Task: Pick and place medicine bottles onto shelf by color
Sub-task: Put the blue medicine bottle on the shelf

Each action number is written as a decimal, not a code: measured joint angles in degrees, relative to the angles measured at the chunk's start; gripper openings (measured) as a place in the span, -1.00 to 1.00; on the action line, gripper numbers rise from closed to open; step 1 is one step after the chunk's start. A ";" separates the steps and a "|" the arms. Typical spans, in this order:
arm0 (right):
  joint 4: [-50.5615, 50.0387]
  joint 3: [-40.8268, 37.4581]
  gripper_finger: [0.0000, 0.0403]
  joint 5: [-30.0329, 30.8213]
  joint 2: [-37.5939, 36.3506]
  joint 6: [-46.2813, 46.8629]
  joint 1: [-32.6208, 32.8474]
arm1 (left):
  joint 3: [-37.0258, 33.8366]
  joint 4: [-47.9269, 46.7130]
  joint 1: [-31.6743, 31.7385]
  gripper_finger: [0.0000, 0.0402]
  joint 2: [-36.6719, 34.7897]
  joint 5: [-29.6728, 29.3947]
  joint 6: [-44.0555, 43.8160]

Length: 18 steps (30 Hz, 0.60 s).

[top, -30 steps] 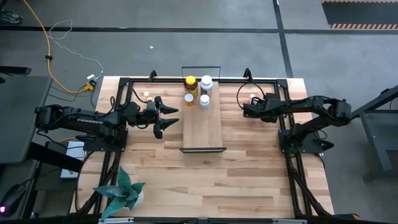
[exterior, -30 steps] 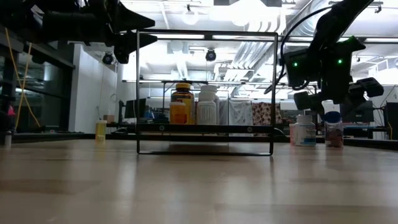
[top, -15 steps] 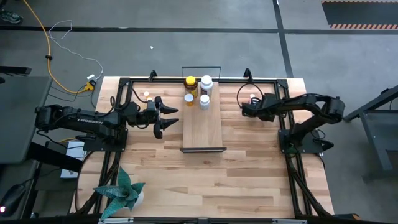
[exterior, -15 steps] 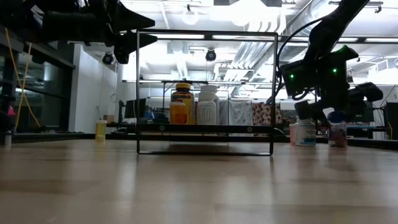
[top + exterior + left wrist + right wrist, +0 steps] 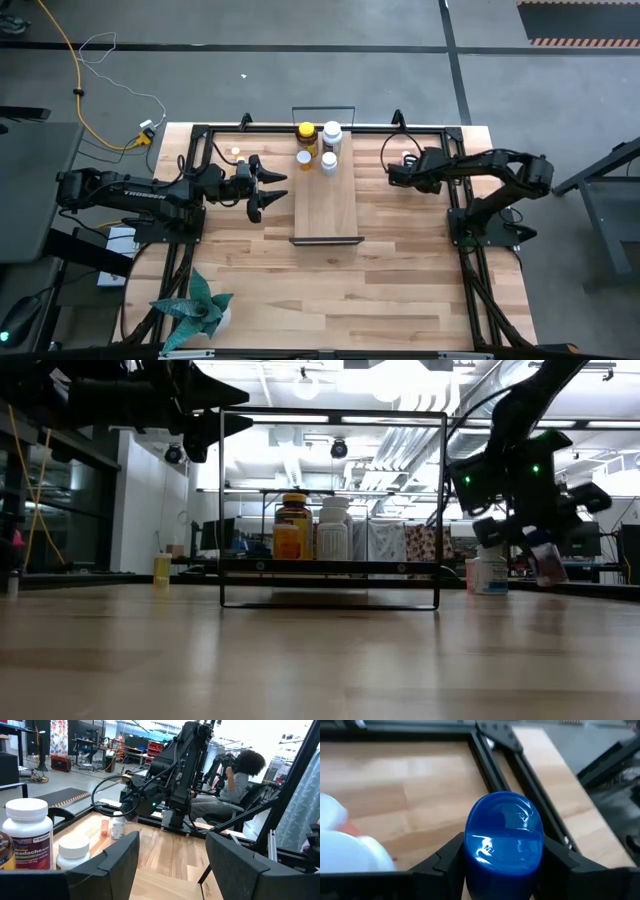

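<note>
The shelf (image 5: 326,205) lies mid-table. At its far end stand an amber yellow-capped bottle (image 5: 306,131), a white bottle (image 5: 332,130), a small orange one (image 5: 303,158) and a small white one (image 5: 328,160). My right gripper (image 5: 397,176) is to the right of the shelf, shut on a blue-capped bottle (image 5: 546,562). A white bottle (image 5: 488,572) stands on the table beside it. My left gripper (image 5: 268,190) hangs open above the table to the left of the shelf, holding nothing. My right gripper pinches the blue-capped bottle between its two fingers (image 5: 559,861) at the cap (image 5: 504,836), one finger on either side. The fingers come slanting down from above. The bottle hangs tilted, its lower end (image 5: 553,577) close to the table; whether that end touches it, I cannot tell.
A small bottle (image 5: 236,152) stands near the left black frame rail. A potted plant (image 5: 200,310) sits at the near left. Black frame rails (image 5: 455,215) run along the table's sides and far edge. A person sits beyond the table in the left wrist view (image 5: 240,775).
My right gripper has closed on the blue-capped bottle, which stood upright on the table, and taken hold of it. The bottle now leans tilted in the fingers.
</note>
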 joint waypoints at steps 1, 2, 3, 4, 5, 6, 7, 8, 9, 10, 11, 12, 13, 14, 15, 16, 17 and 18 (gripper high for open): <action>-1.02 0.86 -0.16 1.08 0.00 0.04 0.64 | 0.00 -0.01 0.00 0.09 0.00 0.00 0.00; -1.89 1.85 -0.16 2.24 0.00 0.37 1.45 | 0.00 0.01 0.00 0.09 0.00 0.00 0.00; -2.91 2.93 -0.17 3.75 0.00 1.14 2.34 | 0.00 0.01 0.00 0.09 0.00 0.00 0.00; -4.12 4.02 -0.18 5.37 -0.02 2.04 3.43 | 0.00 0.01 0.00 0.09 0.00 0.00 0.00; -5.55 5.17 -0.18 7.18 -0.02 2.77 4.68 | 0.00 -0.01 0.02 0.09 0.00 -0.02 0.00; -7.01 6.46 -0.18 8.84 -0.02 3.44 5.96 | 0.00 0.00 0.01 0.09 0.00 0.00 0.02; -8.37 7.77 -0.18 10.57 -0.02 4.25 7.31 | 0.00 -0.01 0.00 0.09 0.00 0.00 0.01; -9.76 9.08 -0.18 12.41 -0.02 5.19 8.69 | 0.00 0.00 0.01 0.09 0.00 -0.01 0.02; -11.24 10.38 -0.18 14.11 -0.02 6.01 10.17 | 0.00 -0.01 0.01 0.09 0.00 0.00 0.02; -12.40 11.63 -0.18 15.62 -0.02 6.46 11.57 | 0.00 -0.01 0.02 0.09 0.00 0.00 0.02; -13.00 12.86 -0.18 17.08 -0.02 6.50 13.04 | 0.00 0.00 0.02 0.09 0.00 0.00 0.02; -13.32 14.12 -0.18 18.45 -0.02 6.25 14.57 | -0.01 0.00 0.01 0.09 0.00 0.00 0.02; -13.35 15.38 -0.18 19.92 -0.03 5.94 16.05 | 0.00 0.00 0.01 0.09 0.00 -0.01 0.02; -13.29 16.52 -0.18 21.26 -0.04 4.94 17.50 | -0.01 -0.01 0.00 0.09 0.00 0.00 0.02; -12.66 17.63 -0.18 22.08 -0.04 3.44 18.88 | 0.00 -0.01 0.00 0.09 0.00 0.00 0.02; -11.78 18.75 -0.18 22.70 -0.04 1.35 20.11 | 0.00 0.01 0.00 0.09 0.00 0.00 0.02; -9.97 19.82 -0.18 22.95 -0.04 -1.68 21.21 | 0.00 0.01 0.02 0.09 0.00 0.00 0.02; -7.48 20.73 -0.18 22.83 -0.04 -5.54 22.22 | 0.00 -0.01 0.02 0.09 0.00 0.00 0.01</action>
